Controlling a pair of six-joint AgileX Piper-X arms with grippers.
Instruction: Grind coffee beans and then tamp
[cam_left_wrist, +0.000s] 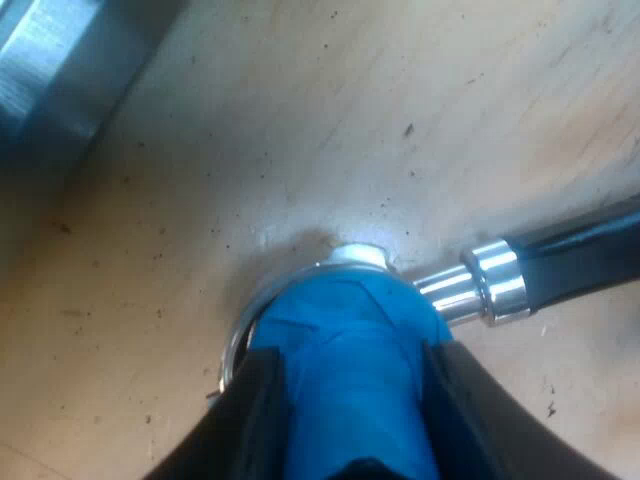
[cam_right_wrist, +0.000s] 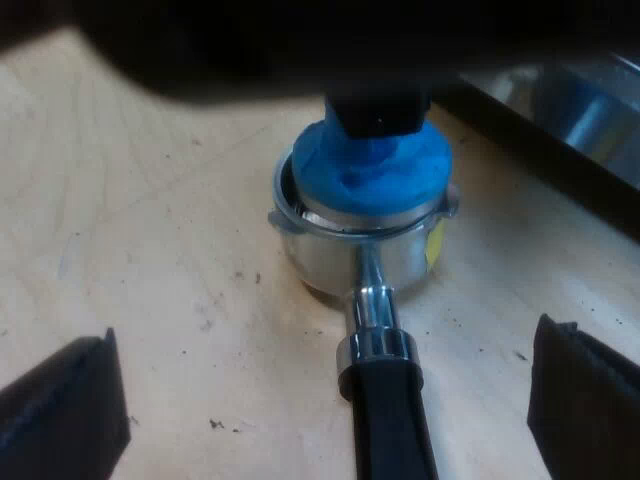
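there, tamper, holder, flecked wood (grounds, perhaps)

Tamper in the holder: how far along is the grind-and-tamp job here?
Done: the holder stands loose on the table, with the tamper tilted on its rim. In hand: the left gripper grips the tamper; the right gripper is open astride the handle. Left: pressing the tamper down. Grounds are hidden.

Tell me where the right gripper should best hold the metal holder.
Probably the dark handle, behind its chrome collar, from above: it lies flat on the table, straight between the open right fingers, while the blue tamper in the left gripper rests on the basket's rim.
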